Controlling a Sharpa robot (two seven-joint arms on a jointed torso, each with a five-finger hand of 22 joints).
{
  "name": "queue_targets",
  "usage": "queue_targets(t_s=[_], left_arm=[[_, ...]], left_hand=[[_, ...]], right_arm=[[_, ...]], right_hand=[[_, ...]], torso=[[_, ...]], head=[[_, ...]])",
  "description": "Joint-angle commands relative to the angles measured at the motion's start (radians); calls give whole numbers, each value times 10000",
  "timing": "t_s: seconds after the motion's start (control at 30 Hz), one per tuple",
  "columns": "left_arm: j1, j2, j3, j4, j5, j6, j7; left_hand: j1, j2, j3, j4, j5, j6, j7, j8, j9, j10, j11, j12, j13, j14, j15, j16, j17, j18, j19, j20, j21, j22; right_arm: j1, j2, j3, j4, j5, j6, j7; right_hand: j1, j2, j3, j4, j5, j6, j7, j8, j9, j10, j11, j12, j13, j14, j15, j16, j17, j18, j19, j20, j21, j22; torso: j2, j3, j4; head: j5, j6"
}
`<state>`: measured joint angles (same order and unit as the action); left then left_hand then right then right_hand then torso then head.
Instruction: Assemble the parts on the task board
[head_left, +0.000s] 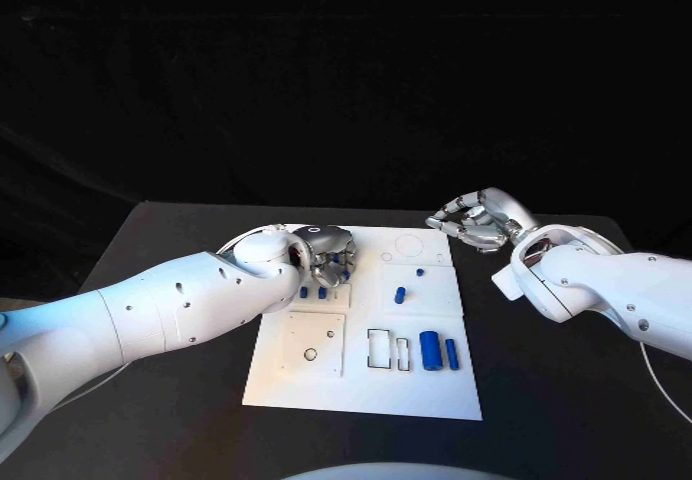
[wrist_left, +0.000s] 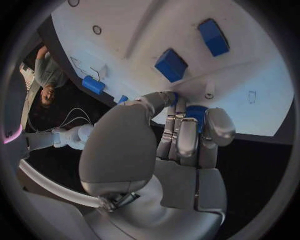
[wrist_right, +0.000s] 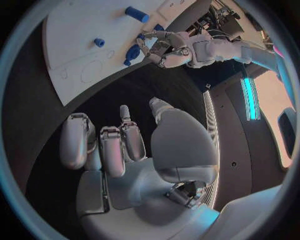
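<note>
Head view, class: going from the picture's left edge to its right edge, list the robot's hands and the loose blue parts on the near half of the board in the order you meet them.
Left hand → large blue cylinder → slim blue bar → right hand.

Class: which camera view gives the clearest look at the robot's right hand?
The right wrist view: the right hand sits large at centre, fingers apart, holding nothing. The head view shows it small, beyond the white board's far right corner. The left wrist view adds nothing reliable.
</note>
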<state>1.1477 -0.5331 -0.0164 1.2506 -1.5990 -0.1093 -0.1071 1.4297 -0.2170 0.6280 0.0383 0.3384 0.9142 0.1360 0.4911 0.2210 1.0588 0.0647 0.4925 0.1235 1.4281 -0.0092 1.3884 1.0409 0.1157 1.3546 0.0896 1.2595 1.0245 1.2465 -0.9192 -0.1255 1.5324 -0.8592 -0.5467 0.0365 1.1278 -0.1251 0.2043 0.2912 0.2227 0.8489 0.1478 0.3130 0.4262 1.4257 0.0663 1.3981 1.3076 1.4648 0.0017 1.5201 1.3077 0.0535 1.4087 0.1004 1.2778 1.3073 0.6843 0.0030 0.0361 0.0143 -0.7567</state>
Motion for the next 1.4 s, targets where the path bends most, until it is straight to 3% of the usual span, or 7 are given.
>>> queue_targets(t_s=[0.03,0.2,0.53,0.73,0.87,1.07,1.4], left_arm=[[-43,-105,5,103,63,-253,120],[-50,-356,57,396,137,-402,117],[-69,-1163,281,1317,325,-559,33],[-180,-1540,353,1681,376,-591,-47],[-233,-1730,393,1784,387,-526,-146],[-265,-1913,415,1771,391,-543,-244],[-321,-1977,508,1759,367,-744,-272]], left_hand=[[-109,16,21,-23,-26,61,-1,-48,8,57,11,-62,-16,63,-20,66,2,-74,73,25,56,9],[-152,6,14,-36,-30,82,5,-86,7,94,16,-129,-32,68,-16,69,-1,-74,70,27,57,7],[-254,-18,-20,-54,-29,151,13,-155,12,185,22,-270,-62,68,-10,56,-64,-76,75,30,71,26],[-292,-43,-39,-68,-27,172,12,-190,13,223,21,-332,-75,92,-11,81,-5,-78,85,26,84,44],[-306,-50,-47,-73,-27,189,9,-204,15,247,17,-358,-79,97,-13,82,-10,-80,92,25,94,60],[-341,-70,-66,-75,-30,205,3,-232,15,276,14,-406,-88,108,-15,91,6,-83,100,23,104,76],[-349,-70,-70,-78,-28,219,0,-242,17,295,10,-425,-91,119,-18,102,35,-90,117,21,127,114]], right_arm=[[-6,12,0,2,-36,25,93],[-10,11,0,-12,-36,21,100],[-37,-9,0,-44,-39,25,115],[-43,-17,0,-53,-39,34,114],[-45,-27,0,-58,-40,39,108],[-49,-41,0,-66,-41,43,102],[-82,-31,0,-77,-42,44,102]], right_hand=[[33,99,-38,-2,62,-54,-4,49,19,-32,-7,-19,799,712,-83,-60,1071,204,-67,-17,-48,359],[34,104,-40,-2,64,-51,-5,52,21,-28,-8,-14,804,712,-83,-59,1074,203,-65,-17,-45,362],[34,104,-40,-2,64,-51,-5,52,21,-28,-8,-14,804,712,-83,-59,1074,203,-65,-17,-45,362],[38,114,-46,-3,66,-45,-7,57,24,-34,-9,-22,796,712,-84,-61,1069,206,-71,-18,-58,353],[38,114,-46,-3,66,-45,-7,57,24,-34,-9,-22,796,712,-84,-61,1069,206,-71,-18,-58,353],[38,114,-46,-3,66,-45,-7,57,24,-34,-9,-22,796,712,-84,-61,1069,206,-71,-18,-58,353],[38,114,-46,-3,66,-45,-7,57,24,-34,-9,-22,796,712,-84,-61,1069,206,-71,-18,-58,353]], torso=[[-10,-2,3],[-5,-6,10],[-3,-6,12],[-11,-16,72],[-7,-31,89],[-3,-17,57],[2,-17,50]], head=[[6,41],[15,90],[44,136],[17,118],[-5,111],[-2,106],[-13,91]])
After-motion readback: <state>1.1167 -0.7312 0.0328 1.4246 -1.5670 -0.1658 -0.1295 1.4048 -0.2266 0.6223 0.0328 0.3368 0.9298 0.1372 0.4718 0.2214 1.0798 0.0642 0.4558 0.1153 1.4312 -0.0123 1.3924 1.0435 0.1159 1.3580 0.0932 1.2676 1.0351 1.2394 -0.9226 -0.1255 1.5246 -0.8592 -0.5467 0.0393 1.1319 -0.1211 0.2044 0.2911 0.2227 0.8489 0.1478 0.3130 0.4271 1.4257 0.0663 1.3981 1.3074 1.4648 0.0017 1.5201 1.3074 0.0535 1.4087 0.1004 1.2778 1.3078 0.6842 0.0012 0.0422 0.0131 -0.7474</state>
